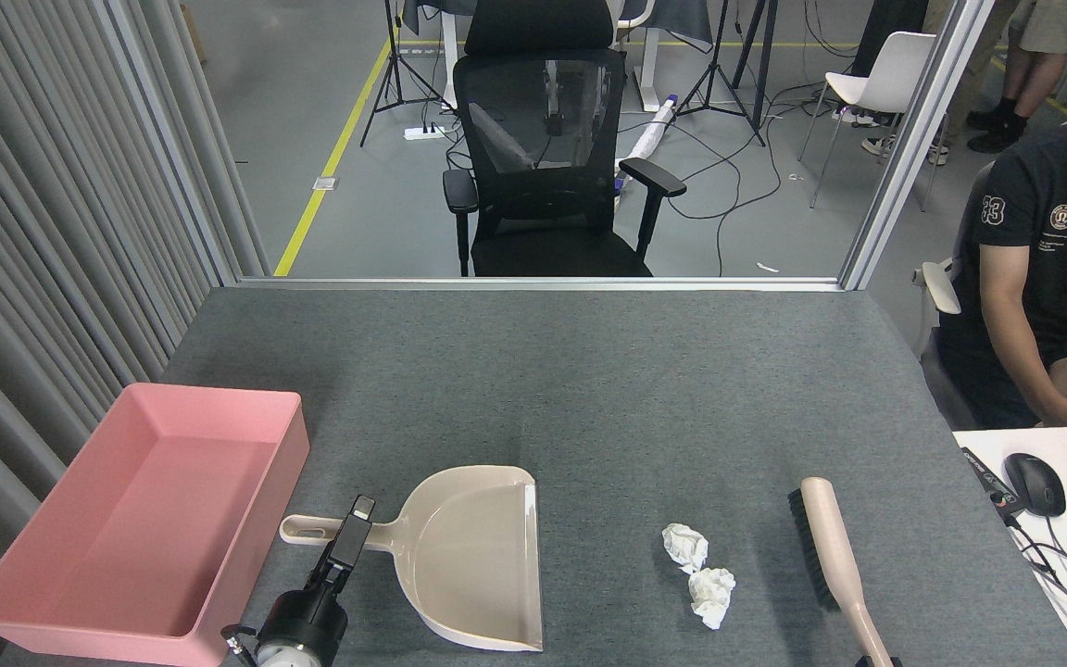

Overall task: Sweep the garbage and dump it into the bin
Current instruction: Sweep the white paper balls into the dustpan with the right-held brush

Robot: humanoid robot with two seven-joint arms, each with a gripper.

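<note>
Garbage: two crumpled white tissue wads (698,572) on grey felt table (589,389), between beige plastic dustpan (478,556) and beige hand brush (834,565) | pink plastic bin tray (140,519) left, empty | our left gripper (353,531) over dustpan handle, presumably for pickup; fingers' state: cannot tell | right gripper barely visible at brush handle's end.
</note>
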